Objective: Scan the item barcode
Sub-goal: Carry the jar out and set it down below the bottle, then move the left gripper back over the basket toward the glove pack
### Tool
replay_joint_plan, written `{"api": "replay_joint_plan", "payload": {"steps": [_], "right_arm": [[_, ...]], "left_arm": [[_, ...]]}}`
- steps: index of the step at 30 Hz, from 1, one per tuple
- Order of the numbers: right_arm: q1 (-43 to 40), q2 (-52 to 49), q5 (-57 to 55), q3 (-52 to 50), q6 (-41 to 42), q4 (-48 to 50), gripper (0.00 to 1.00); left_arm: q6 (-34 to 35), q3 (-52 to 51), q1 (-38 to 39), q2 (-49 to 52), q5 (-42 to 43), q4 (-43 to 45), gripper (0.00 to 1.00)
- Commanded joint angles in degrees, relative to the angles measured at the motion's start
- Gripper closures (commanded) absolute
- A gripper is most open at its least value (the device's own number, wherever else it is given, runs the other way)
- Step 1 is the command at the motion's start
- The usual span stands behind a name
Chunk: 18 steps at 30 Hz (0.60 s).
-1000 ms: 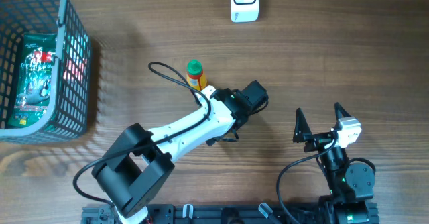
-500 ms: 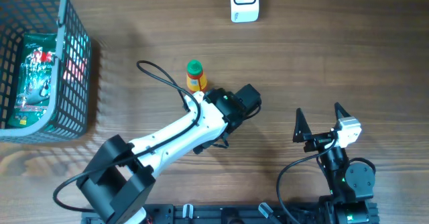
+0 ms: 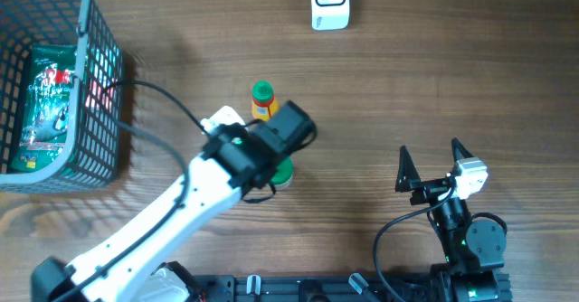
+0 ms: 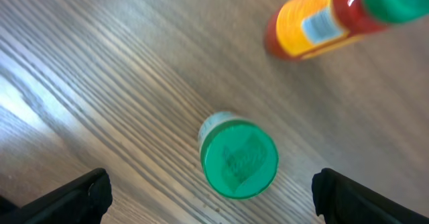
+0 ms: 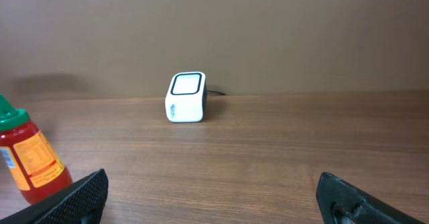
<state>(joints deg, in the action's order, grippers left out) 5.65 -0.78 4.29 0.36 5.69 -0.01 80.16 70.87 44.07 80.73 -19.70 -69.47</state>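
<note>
A small jar with a green lid [image 4: 239, 159] stands upright on the wooden table, seen from straight above in the left wrist view. My left gripper [image 4: 211, 207] hovers over it, open, its black fingertips [image 4: 80, 196] wide apart on either side and touching nothing. In the overhead view the jar [image 3: 283, 173] peeks out beside the left arm's wrist [image 3: 291, 127]. An orange bottle with a green cap [image 3: 262, 100] [image 4: 322, 21] stands just behind. The white barcode scanner [image 3: 328, 0] [image 5: 186, 98] sits at the far edge. My right gripper [image 3: 430, 160] [image 5: 214, 204] is open and empty at the front right.
A grey wire basket [image 3: 95, 103] at the far left holds a green packet [image 3: 50, 108]. The left arm's black cable [image 3: 154, 112] loops over the table near the basket. The orange bottle [image 5: 30, 160] shows at the left edge of the right wrist view.
My left arm has swung left and its wrist has moved away from the right side. The green-lidded jar, hidden under the arm before, now shows. The right arm has not moved.
</note>
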Motion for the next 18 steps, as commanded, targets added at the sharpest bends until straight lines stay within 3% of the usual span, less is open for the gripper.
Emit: {"api": "replay_joint_plan", "payload": {"steps": [1,11,18], "right_arm": [[0.1,0.5,0.7,-0.1,-0.9,0.2,0.01],[0.1,0.5,0.7,-0.1,-0.9,0.2,0.0],[0.1,0.5,0.7,-0.1,-0.8,0.2,0.0]], "left_arm": [[-9.1,0.1,-4.3,-6.0,-1.7,0.0,0.0],[-22.7,4.2,-11.4,-12.9,-1.6,1.1,0.0],[-26.3,13.1,-19.6,-12.9,-1.6,1.1,0.0]]}}
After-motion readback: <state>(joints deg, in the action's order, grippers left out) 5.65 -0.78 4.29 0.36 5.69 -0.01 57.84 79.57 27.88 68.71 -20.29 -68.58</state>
